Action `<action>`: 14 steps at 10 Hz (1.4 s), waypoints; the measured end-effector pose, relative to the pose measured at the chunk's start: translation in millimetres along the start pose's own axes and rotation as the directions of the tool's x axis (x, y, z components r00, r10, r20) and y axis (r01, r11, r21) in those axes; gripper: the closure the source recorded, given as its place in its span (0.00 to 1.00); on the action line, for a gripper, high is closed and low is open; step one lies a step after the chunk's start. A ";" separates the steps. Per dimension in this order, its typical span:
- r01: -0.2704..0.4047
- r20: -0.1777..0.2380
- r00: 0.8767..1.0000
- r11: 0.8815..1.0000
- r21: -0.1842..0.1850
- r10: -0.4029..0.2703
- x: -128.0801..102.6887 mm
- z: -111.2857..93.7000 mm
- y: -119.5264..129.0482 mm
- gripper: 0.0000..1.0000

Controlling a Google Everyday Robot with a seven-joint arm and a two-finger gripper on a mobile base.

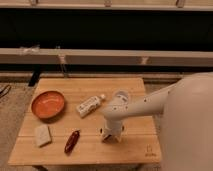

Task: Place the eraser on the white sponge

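The white sponge lies flat at the front left of the wooden table. My gripper hangs down from the white arm, low over the table's front middle, well to the right of the sponge. The eraser does not show as a separate block. Only dark bits show at the gripper's tip, and I cannot tell whether it is there.
An orange bowl sits at the left, behind the sponge. A white labelled bottle lies mid-table. A slim dark-red thing lies between sponge and gripper. The pale round part is the arm's own joint. A bench runs behind the table.
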 end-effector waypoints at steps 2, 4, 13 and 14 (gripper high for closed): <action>-0.003 0.000 1.000 1.000 -0.001 0.003 -0.4 -0.2 -0.4 0.36; 0.015 0.041 0.999 1.000 -0.026 -0.014 -14.0 -7.2 0.3 0.36; 0.116 0.114 0.988 0.991 -0.063 -0.108 -83.0 -21.7 21.3 0.36; 0.125 0.104 0.988 0.991 -0.052 -0.119 -85.5 -20.5 27.0 0.36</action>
